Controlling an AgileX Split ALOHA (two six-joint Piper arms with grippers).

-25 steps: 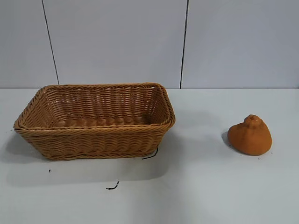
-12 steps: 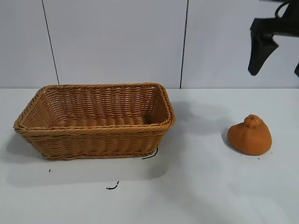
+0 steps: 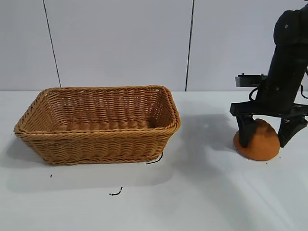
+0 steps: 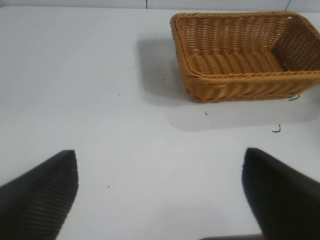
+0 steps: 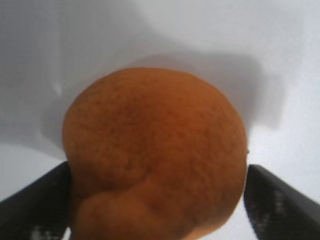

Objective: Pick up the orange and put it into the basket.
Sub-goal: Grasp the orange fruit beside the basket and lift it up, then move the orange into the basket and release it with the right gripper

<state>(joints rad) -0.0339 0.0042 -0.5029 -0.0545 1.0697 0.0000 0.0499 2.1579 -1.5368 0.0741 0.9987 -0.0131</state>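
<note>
We seem to be in a robot test lab rather than a home: a bare, matte white table (image 3: 202, 202) stands against plain pale grey wall panels (image 3: 120, 43) split by thin dark vertical seams, and a black jointed robot arm (image 3: 284, 62) reaches over it.

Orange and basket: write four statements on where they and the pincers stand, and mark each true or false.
1. The orange lies in the basket. False: it sits on the table, to the basket's right.
2. The right pincer straddles the orange, open. True.
3. The basket is empty. True.
4. The left pincer is shut on the basket's rim. False: it is open, apart from the basket.
</note>
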